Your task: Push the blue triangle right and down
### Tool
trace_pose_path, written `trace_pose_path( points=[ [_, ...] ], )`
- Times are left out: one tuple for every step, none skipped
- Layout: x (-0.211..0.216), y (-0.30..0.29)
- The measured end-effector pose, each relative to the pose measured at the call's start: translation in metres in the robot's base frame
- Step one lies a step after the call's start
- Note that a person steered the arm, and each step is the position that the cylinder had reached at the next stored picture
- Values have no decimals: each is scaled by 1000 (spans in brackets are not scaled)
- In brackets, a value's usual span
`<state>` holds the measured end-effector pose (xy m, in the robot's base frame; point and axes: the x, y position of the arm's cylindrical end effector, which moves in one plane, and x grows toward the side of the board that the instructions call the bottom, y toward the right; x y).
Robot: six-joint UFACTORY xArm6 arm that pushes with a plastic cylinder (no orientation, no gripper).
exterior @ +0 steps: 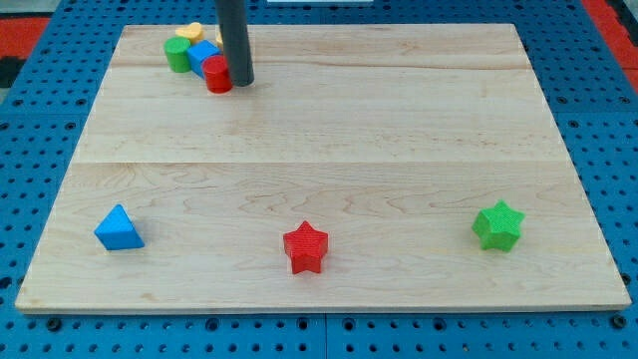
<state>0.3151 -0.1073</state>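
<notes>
Nearest, along the view's bottom edge of the wooden tabletop [329,130]: blue triangle [119,228] at the left, red star [305,246] at the middle, green star [497,224] at the right, all well apart.

Farther back, near the top-left corner: a tight cluster of green block [178,54], blue block [202,55], red block [217,74] and yellow block [188,33], shapes hard to make out, the yellow one behind the others. Just beside the red block, on its right and apparently touching it: my tip [242,84], at the end of the dark rod [235,40] coming down from the view's top. Well apart from the blue triangle, which sits far below and to the left of my tip, near the bottom-left corner. No hand on this arm, only the rod, so nothing to call apart, together or clamped. Around the tabletop: blue perforated board [40,110].
</notes>
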Motion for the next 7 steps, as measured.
trace_pose_path(
  points=[
    [73, 40],
    [147, -1],
    [178, -61],
    [167, -85],
    [131, -85],
    [117, -89],
    [113, -95]
  ],
)
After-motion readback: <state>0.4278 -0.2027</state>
